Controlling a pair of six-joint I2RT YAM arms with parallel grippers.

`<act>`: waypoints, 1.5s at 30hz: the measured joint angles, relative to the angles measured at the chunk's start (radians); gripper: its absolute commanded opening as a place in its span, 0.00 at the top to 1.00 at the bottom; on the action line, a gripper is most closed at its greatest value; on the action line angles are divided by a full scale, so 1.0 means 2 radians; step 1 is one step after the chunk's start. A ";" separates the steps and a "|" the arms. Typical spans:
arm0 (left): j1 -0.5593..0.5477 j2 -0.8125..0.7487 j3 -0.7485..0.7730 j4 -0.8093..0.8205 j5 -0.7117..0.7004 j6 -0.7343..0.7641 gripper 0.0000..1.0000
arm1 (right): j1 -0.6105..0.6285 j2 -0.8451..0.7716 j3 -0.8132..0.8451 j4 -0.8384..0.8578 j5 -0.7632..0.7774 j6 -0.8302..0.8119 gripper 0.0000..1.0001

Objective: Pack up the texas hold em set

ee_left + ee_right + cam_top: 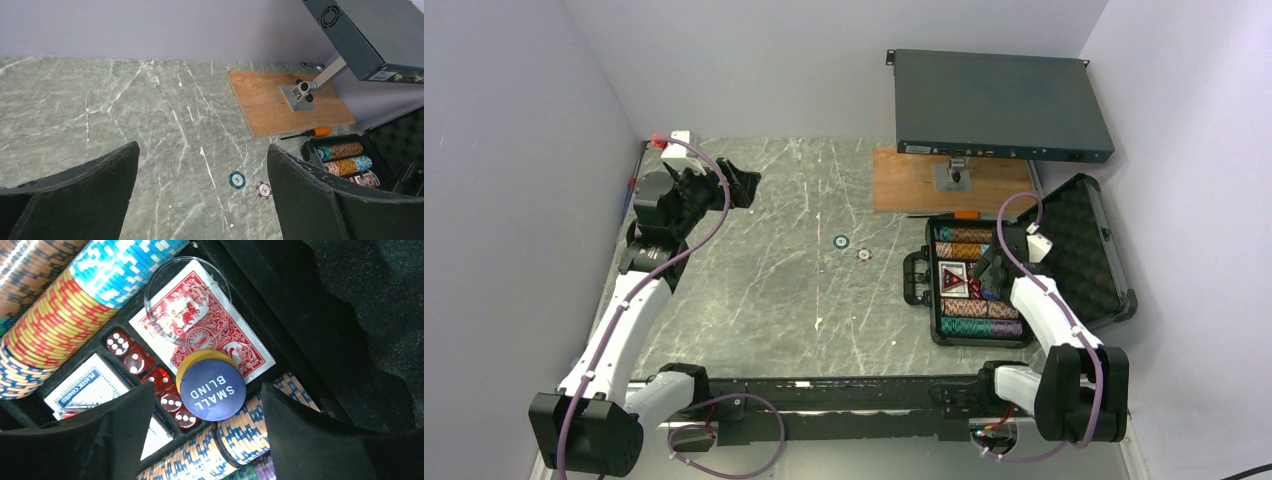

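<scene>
Right gripper (208, 399), jaws parted and empty, straddling the SMALL BLIND button (213, 391) perched on red dice (138, 361) and card deck (220, 335) inside the case (1079, 240): so unseated, it may slide, or be knocked by a withdrawing finger.

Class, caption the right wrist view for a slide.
Open tool over the small blind button, lying among dice, cards and chips.

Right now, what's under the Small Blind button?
The button sits over a corner of the red-backed deck, the red dice and a chip row; what lies directly beneath is hidden.
</scene>
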 measured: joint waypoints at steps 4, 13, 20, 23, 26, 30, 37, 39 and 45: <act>0.000 0.000 0.000 0.000 0.000 0.000 0.01 | 0.000 -0.025 -0.008 0.004 -0.013 -0.009 0.10; 0.000 0.001 0.000 0.000 0.006 0.000 0.01 | 0.107 -0.097 -0.004 0.051 -0.037 -0.077 0.01; 0.000 0.005 0.000 0.000 0.007 0.000 0.01 | 0.316 0.052 0.084 0.139 -0.046 -0.143 0.03; 0.000 0.009 0.000 0.000 0.007 0.000 0.01 | 0.345 0.127 0.115 0.177 -0.063 -0.158 0.04; 0.000 0.012 0.000 -0.001 0.007 0.000 0.01 | 0.352 0.189 0.142 0.188 -0.079 -0.163 0.04; 0.000 0.012 0.000 -0.001 0.007 0.000 0.01 | 0.352 0.260 0.183 0.191 -0.090 -0.165 0.04; 0.000 0.013 0.000 0.000 0.007 0.000 0.01 | 0.351 0.332 0.230 0.193 -0.103 -0.169 0.14; 0.000 0.013 0.000 0.000 0.007 0.000 0.01 | 0.351 0.339 0.236 0.193 -0.103 -0.169 0.16; 0.000 0.013 0.000 0.000 0.007 0.000 0.01 | 0.351 0.348 0.241 0.193 -0.103 -0.168 0.20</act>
